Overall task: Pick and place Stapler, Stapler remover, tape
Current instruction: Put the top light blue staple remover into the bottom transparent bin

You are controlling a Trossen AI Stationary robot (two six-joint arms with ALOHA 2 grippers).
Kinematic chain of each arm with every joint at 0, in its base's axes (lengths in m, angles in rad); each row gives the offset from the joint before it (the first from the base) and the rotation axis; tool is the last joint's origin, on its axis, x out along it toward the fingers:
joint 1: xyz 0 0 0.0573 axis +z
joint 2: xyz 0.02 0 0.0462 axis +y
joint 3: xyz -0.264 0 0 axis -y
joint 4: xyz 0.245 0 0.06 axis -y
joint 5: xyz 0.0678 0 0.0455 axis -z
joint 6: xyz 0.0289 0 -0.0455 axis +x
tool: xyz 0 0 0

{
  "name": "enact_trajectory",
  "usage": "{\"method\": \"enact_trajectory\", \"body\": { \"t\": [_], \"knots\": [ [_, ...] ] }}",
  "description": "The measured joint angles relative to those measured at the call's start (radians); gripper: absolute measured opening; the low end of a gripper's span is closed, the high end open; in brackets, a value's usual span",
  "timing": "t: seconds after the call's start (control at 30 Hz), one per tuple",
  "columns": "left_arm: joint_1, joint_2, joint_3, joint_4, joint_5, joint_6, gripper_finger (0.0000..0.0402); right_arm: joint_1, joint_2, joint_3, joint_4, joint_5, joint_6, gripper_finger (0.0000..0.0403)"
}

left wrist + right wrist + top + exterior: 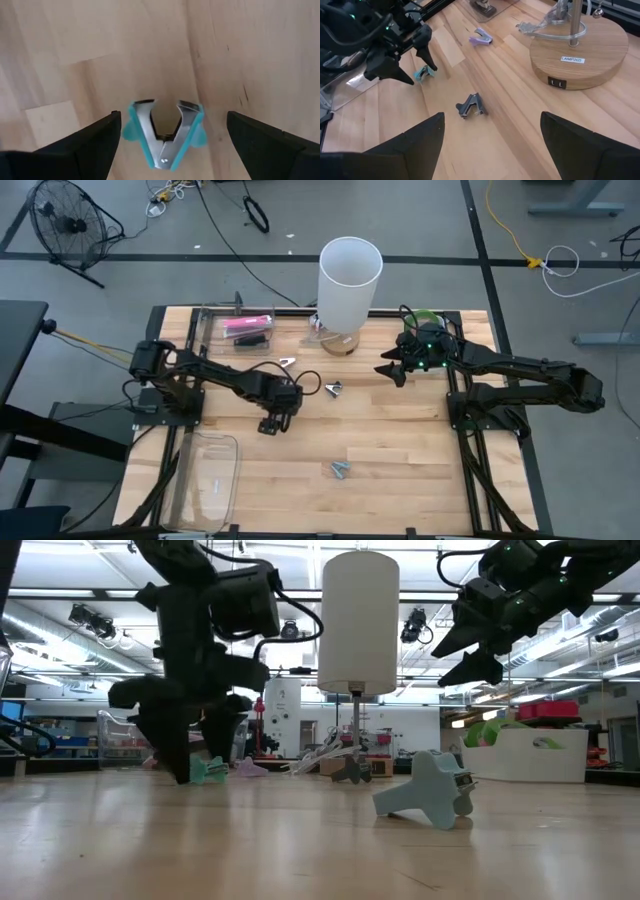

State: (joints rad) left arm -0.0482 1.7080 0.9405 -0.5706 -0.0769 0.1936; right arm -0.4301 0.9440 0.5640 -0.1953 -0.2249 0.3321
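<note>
A teal staple remover (162, 136) lies flat on the wooden table. My left gripper (173, 116) points down over it, open, with one finger on either side and not touching; it also shows in the high view (271, 423). My right gripper (392, 368) is open and empty, raised above the table near the lamp base. A grey staple remover (469, 106), a purple one (481, 36) and a pale teal one (340, 470) lie loose on the table. A pink stapler (245, 328) lies in a clear box. Of the tape, only a green arc (420, 314) shows behind the right wrist.
A tall white lamp (350, 270) on a round wooden base (580, 50) stands at the far middle of the table. A clear tray (205, 475) sits at the near left corner. Bare wood lies in the near middle, around the pale teal remover (430, 790).
</note>
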Motion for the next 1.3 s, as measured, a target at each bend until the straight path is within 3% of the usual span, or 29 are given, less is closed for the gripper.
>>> {"method": "enact_trajectory", "body": {
  "t": [0.23, 0.7, 0.9, 1.13, 1.3],
  "knots": [
    [0.0, 0.009, 0.0, 0.01, 0.001, -0.026, 0.0344, 0.0, 0.0, 0.0, -0.003, 0.0, 0.0, 0.0327],
    [0.0, 0.009, 0.003, 0.001, 0.015, -0.028, 0.0166, 0.0, 0.0, 0.0, -0.003, 0.0, 0.0, 0.0327],
    [0.0, 0.008, 0.062, -0.049, 0.03, -0.034, 0.0094, 0.0, 0.0, 0.0, -0.003, 0.0, 0.0, 0.0327],
    [0.0, 0.007, 0.211, -0.184, 0.028, -0.087, 0.0092, 0.0, 0.0, 0.0, -0.002, 0.032, -0.001, 0.0327],
    [0.0, 0.007, 0.359, -0.367, -0.017, -0.136, 0.0092, 0.0, 0.0, 0.0, -0.002, 0.034, -0.001, 0.0327]
  ]
}}
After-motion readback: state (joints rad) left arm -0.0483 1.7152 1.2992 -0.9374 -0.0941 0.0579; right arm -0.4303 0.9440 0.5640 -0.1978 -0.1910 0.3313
